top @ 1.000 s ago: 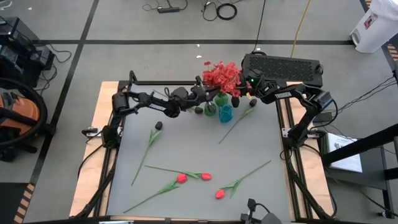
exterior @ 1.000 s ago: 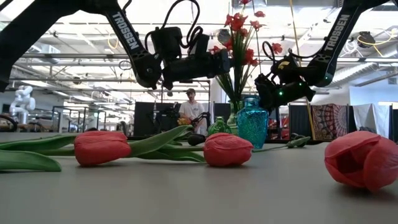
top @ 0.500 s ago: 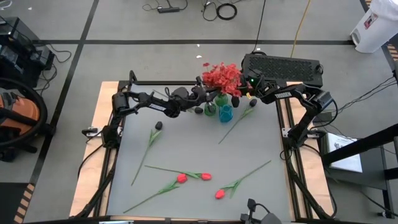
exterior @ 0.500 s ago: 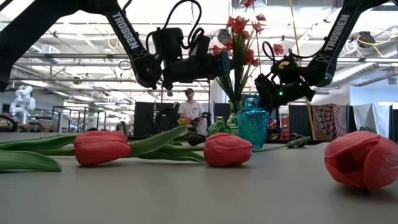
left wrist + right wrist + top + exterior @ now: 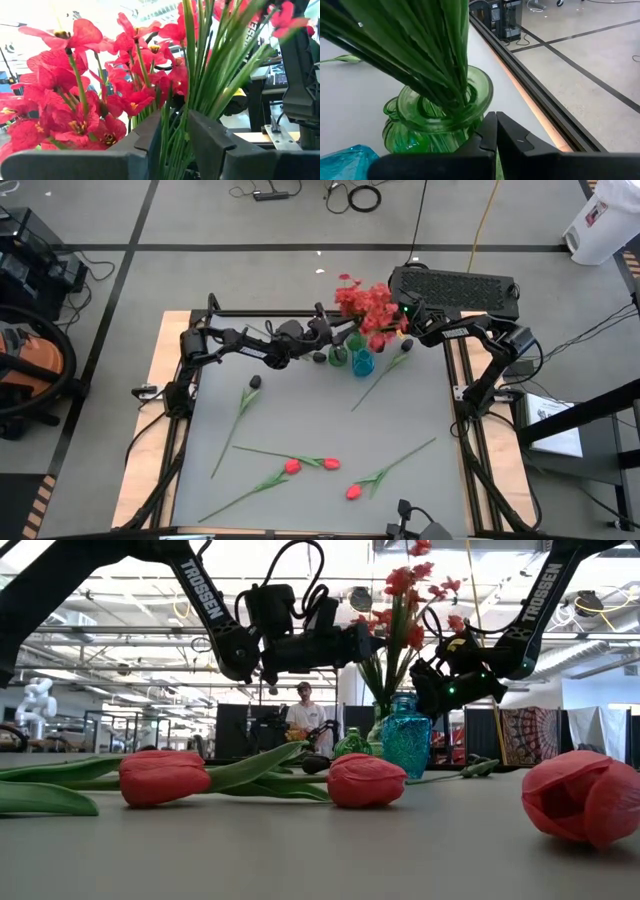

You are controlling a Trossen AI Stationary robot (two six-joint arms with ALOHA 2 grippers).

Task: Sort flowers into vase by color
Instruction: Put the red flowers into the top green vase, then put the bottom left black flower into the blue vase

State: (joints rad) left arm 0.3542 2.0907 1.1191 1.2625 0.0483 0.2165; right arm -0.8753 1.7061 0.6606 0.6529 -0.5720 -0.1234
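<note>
Left gripper (image 5: 322,340) sits high at the far edge of the table, its fingers (image 5: 155,135) set on either side of the bunched green stems of the red blossoms (image 5: 368,305), a narrow gap between them with stems in it; they have opened and let the stems go. Judgement: the step in hand is seating this red bunch, so keep the ends well down the neck as the fingers draw away, else the top-heavy heads may tip out. Just right of that gripper stands the green vase (image 5: 440,107), stems already running down into its mouth. Touching or nearly touching it, the blue vase (image 5: 406,736), nothing visible in it. Right gripper (image 5: 495,131), fingers pressed together on nothing, hangs just beside the green vase rim. Tulips (image 5: 310,464) and one dark bud (image 5: 255,382) lie loose on the table (image 5: 300,415), well toward the near edge from both grippers.
</note>
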